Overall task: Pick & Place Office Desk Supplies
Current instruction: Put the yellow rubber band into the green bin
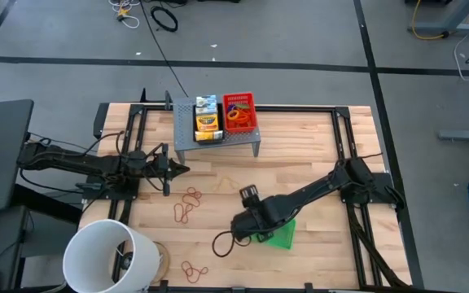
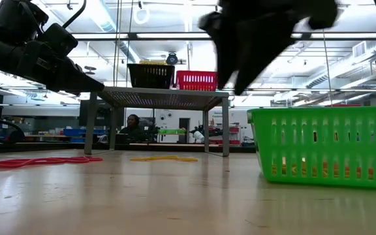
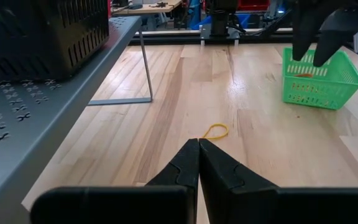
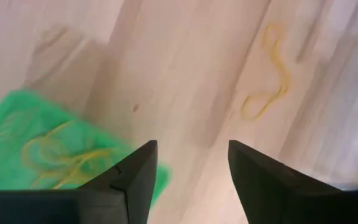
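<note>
The desk (image 1: pixel 316 163) is pale butcher-block wood in long glued strips, framed by black rails. At its near left corner a big white bucket (image 1: pixel 108 259) stands upright, its round mouth showing. At the far middle stands a grey perforated metal riser (image 1: pixel 216 138) on thin legs; on it sit a black mesh tray (image 1: pixel 206 116) holding a yellow-green crayon box (image 1: pixel 207 122) and, just right of it, a red mesh tray (image 1: pixel 239 112) with orange rings inside. A green mesh tray (image 1: pixel 282 236) of slotted plastic rests on the desk right of centre, near side, with tan rubber bands (image 4: pixel 67 158) coiled in it. The right pincer (image 4: pixel 191 168) hovers just beside that tray, its flat dark fingers apart and empty. The left pincer (image 3: pixel 199 165) waits at the left, wedge-shaped fingers pressed together. Loose thin rubber bands (image 1: pixel 187 205) lie in loops on the bare wood between the arms, more (image 1: pixel 194 270) by the bucket.
</note>
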Tool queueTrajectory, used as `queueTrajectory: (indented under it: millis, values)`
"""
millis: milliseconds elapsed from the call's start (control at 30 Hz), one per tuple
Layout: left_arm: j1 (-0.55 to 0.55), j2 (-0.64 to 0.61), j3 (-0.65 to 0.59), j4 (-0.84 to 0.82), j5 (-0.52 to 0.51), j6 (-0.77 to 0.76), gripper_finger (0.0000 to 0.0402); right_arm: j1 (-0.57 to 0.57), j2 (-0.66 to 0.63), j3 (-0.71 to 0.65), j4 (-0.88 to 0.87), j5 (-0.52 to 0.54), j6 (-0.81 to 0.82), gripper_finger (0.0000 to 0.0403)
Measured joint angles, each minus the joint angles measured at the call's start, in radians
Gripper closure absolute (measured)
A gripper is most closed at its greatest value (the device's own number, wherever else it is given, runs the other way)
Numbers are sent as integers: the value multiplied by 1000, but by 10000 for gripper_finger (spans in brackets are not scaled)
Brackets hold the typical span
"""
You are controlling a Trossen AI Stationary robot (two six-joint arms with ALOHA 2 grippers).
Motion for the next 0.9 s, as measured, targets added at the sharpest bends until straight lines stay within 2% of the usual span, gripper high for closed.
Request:
queueTrajectory:
  millis: [67, 267, 533, 900]
  values:
    - [0, 0, 0, 0, 0, 0, 387, -29, 0, 0, 60, -6, -45, 207]
    - [0, 0, 0, 0, 0, 0, 387, -156, 1, -1, 214, -111, -126, 211]
    - [0, 0, 0, 0, 0, 0, 387, -322, 51, -2, 320, -341, -167, 201]
    - [-1, 0, 0, -3, 2, -7, 387, -413, 172, -2, 344, -318, -186, 194]
